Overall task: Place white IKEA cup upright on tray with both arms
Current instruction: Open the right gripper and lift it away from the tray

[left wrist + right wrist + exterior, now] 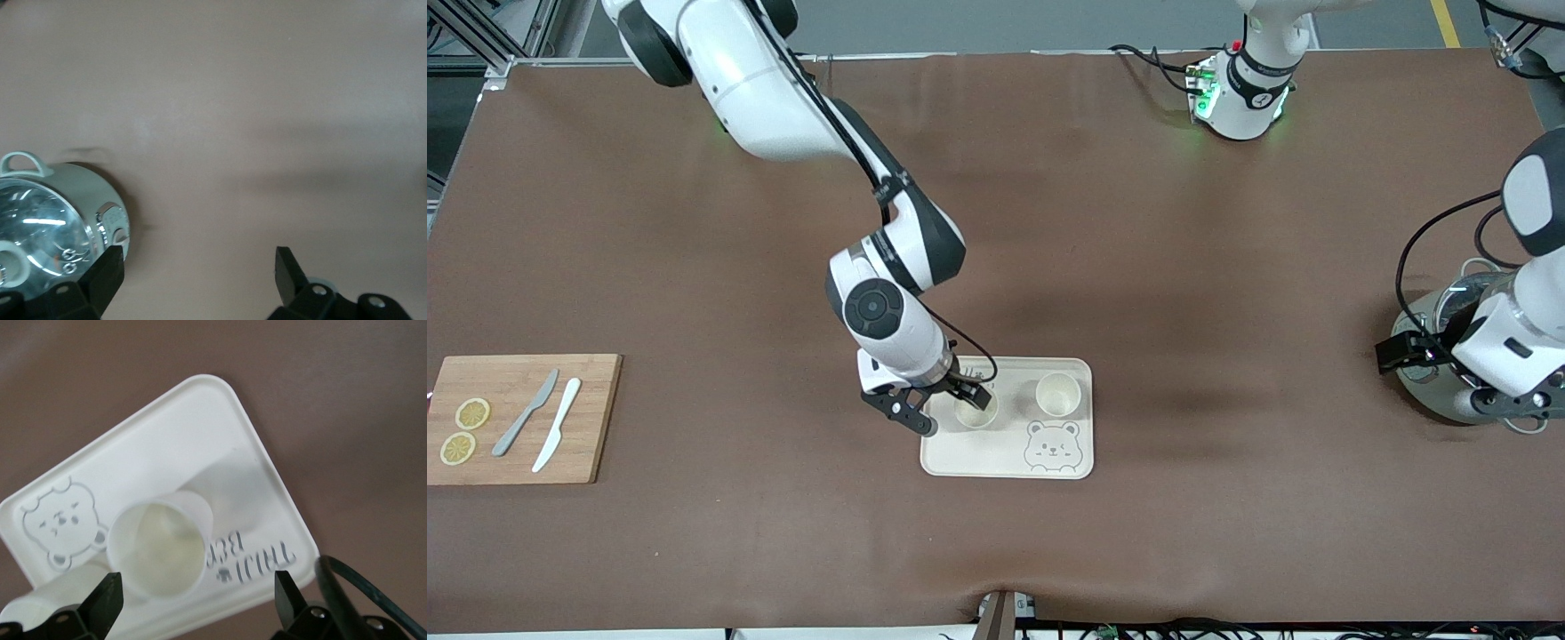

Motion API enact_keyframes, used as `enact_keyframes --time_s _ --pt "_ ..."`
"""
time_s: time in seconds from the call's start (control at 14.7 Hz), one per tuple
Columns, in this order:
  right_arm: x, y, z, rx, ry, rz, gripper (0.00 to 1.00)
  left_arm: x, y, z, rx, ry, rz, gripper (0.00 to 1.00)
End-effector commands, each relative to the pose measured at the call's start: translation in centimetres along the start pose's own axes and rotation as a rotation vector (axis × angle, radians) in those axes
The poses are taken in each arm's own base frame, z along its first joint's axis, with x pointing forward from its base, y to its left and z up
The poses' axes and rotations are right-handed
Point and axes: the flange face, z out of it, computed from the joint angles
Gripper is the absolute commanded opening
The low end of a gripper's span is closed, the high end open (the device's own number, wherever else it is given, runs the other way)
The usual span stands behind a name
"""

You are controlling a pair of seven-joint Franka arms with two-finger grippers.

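**A:** So the right claw (947, 402) is moving quickly over the tray (1007, 462), fingers spread wide above one white cup (976, 412) and clear of it. That cup is standing upright on the tray, at the end toward the right arm. A second cup (1058, 394) is sitting upright beside it, toward the left arm's end.

**B:** And the left claw (1507, 400)?

**A:** It's moving, open and holding nothing, over the glass-lidded pot (1436, 360) at the left arm's end of the surface.

**B:** What's worrying you?

**A:** I'm thinking a finger could clip the rim and tip the cup over, or knock it into its neighbour. The cups look light, so a small nudge would probably do it. The cable loop (353, 593) dangling by the claw could snag too.

**B:** Any writing?

**A:** The tray is showing grey "TAIJI BEAR" lettering (257, 557) next to the cup, plus a winking bear drawing (1052, 445). I'm not spotting any brand on the cups.
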Motion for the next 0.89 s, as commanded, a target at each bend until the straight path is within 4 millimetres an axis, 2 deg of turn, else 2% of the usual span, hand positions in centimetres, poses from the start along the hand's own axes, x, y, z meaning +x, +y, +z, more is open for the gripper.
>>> enact_keyframes --time_s 0.0,0.2,0.34,0.55,0.68,0.75,0.82 --pt "-1.0 1.7 -9.4 -0.042 -0.035 -0.014 1.0 -2.2 -0.3 -2.9 -0.011 -0.018 0.007 1.0" --pt "-2.3 3.9 -16.6 -0.081 -0.072 -0.036 1.0 -4.3 -1.6 -5.8 -0.005 -0.042 -0.01 1.0" --pt "-2.4 6.8 -21.8 -0.094 -0.089 -0.072 1.0 -5.3 -1.5 -7.2 -0.018 -0.044 -0.011 1.0" --pt "-1.3 14.3 -28.9 -0.114 -0.124 -0.155 1.0 -6.4 -1.7 -9.6 -0.011 -0.014 -0.012 1.0" --pt "-0.3 19.7 -31.9 -0.097 -0.12 -0.239 1.0 -6.9 -1.4 -10.7 -0.01 -0.003 -0.027 1.0" --pt "0.8 22.5 -33.1 -0.083 -0.111 -0.277 1.0 -7.4 -1.6 -10.7 -0.025 -0.035 -0.028 1.0" --pt "2.4 25.3 -34.2 -0.087 -0.092 -0.319 1.0 -7.9 -2.3 -11.8 -0.034 -0.045 -0.027 1.0"
